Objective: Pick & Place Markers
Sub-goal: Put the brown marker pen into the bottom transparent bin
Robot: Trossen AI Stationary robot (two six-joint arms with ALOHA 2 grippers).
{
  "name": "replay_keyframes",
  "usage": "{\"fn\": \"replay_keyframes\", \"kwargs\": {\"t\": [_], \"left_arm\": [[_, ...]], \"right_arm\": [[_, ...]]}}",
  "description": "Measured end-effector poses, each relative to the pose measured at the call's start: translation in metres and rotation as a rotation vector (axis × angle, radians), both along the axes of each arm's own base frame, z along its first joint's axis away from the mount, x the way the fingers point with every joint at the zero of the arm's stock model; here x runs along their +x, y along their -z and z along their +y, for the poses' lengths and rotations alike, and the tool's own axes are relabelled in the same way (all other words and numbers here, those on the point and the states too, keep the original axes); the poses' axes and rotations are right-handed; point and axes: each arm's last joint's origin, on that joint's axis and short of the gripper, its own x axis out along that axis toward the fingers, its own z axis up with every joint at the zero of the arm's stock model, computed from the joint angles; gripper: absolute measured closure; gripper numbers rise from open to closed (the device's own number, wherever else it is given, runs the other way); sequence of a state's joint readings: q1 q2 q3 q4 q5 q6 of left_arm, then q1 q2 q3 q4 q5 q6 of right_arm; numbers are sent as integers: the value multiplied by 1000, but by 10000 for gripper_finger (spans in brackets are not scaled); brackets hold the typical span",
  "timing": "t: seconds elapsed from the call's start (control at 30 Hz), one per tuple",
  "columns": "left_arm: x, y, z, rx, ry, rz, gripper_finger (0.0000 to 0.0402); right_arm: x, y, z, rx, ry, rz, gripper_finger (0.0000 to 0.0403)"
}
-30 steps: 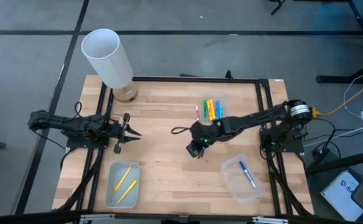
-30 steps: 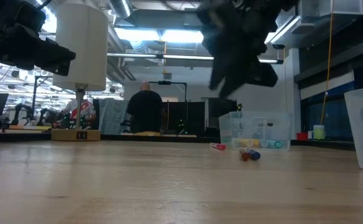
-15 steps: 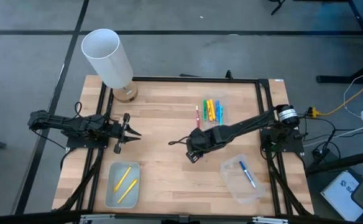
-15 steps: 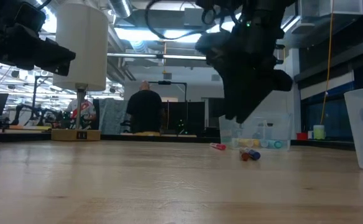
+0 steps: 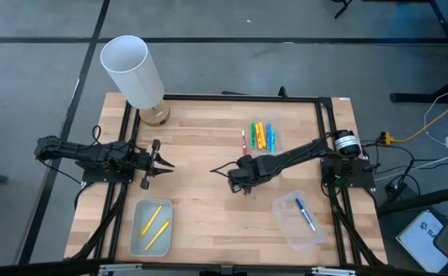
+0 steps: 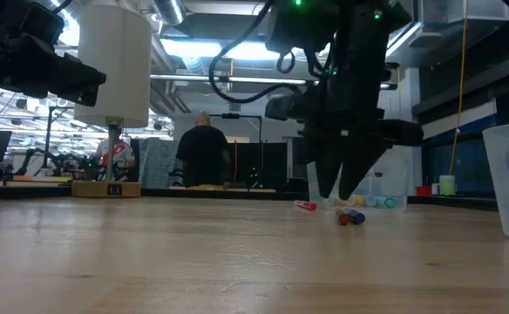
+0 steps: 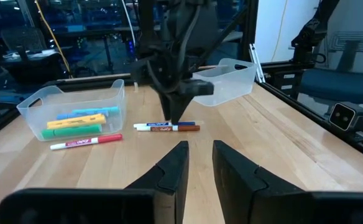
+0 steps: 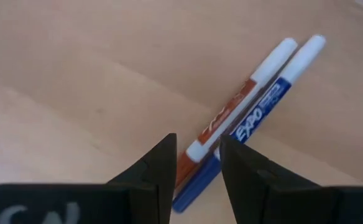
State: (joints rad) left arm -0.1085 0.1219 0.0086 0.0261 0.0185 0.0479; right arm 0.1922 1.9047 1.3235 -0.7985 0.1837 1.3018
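Taking the high view as a clock face with the far edge at 12, I count three trays. The tray at 7 o'clock (image 5: 136,230) holds two yellow markers (image 5: 153,225). The tray at 5 o'clock (image 5: 285,222) holds one blue marker (image 5: 306,215). The tray at 1 o'clock (image 5: 276,134) holds a bundle of green, yellow, orange and blue markers (image 5: 262,136), packed too closely for me to count. One red marker (image 5: 244,140) lies on the bare wood just beside that tray, on its 9 o'clock side.

Two more lie side by side and touching near the table's middle: a brown-red marker (image 8: 237,99) and a blue Expo marker (image 8: 275,93).

A tall white cylinder on a wooden base (image 5: 132,73) stands at the 11 o'clock corner, well apart from all this. A person (image 6: 204,157) stands in the room beyond the table.

My right gripper (image 8: 197,140) points down just over one end of that pair, fingers parted a narrow gap and holding nothing; I cannot tell whether the tips touch the markers. My left gripper (image 5: 159,163) waits at 9 o'clock, slightly parted and empty.
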Motion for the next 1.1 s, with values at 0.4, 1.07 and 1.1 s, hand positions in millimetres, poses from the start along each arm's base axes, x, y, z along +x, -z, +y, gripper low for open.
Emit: {"fn": "replay_keyframes", "kwargs": {"t": [0.4, 1.07, 1.1], "left_arm": [[0, 0, 0, 0, 0, 0, 334], [0, 0, 0, 0, 0, 1, 332], [0, 0, 0, 0, 0, 1, 333]], "right_arm": [[2, 13, -10, 36, 32, 54, 281], [-3, 30, -15, 4, -38, 101, 329], [-2, 32, -15, -2, -45, 102, 341]]}}
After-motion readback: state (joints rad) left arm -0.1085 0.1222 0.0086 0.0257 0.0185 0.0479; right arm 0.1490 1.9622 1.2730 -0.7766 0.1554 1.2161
